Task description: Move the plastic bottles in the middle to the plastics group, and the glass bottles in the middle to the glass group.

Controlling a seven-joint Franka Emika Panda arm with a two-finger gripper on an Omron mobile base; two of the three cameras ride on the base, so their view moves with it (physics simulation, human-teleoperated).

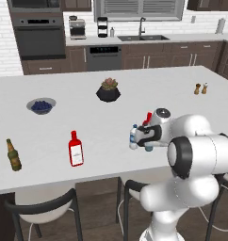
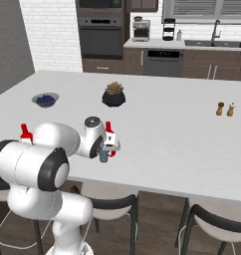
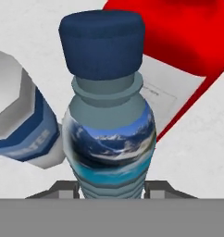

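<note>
The blue-teal plastic bottle [image 3: 109, 125] with a dark blue cap stands between my fingertips [image 3: 63, 187], which press against its lower sides. My gripper [image 1: 146, 140] [image 2: 105, 149] is shut on that bottle [image 2: 103, 156] near the counter's front edge. The clear plastic bottle [image 3: 26, 129] [image 1: 133, 136] with blue cap and blue label stands close beside it. Just behind is a red glass bottle [image 3: 178, 55] [image 1: 147, 118] [image 2: 109, 130] with a white label. To the left stand the other red bottle [image 1: 76, 149] and the olive-brown bottle [image 1: 13, 155].
A potted plant [image 1: 108, 90] and a bowl of blueberries [image 1: 41, 105] sit farther back on the white counter [image 1: 87, 122]. Salt and pepper shakers [image 1: 200, 88] stand at the far right. Dark chairs [image 1: 45, 207] are tucked under the front edge.
</note>
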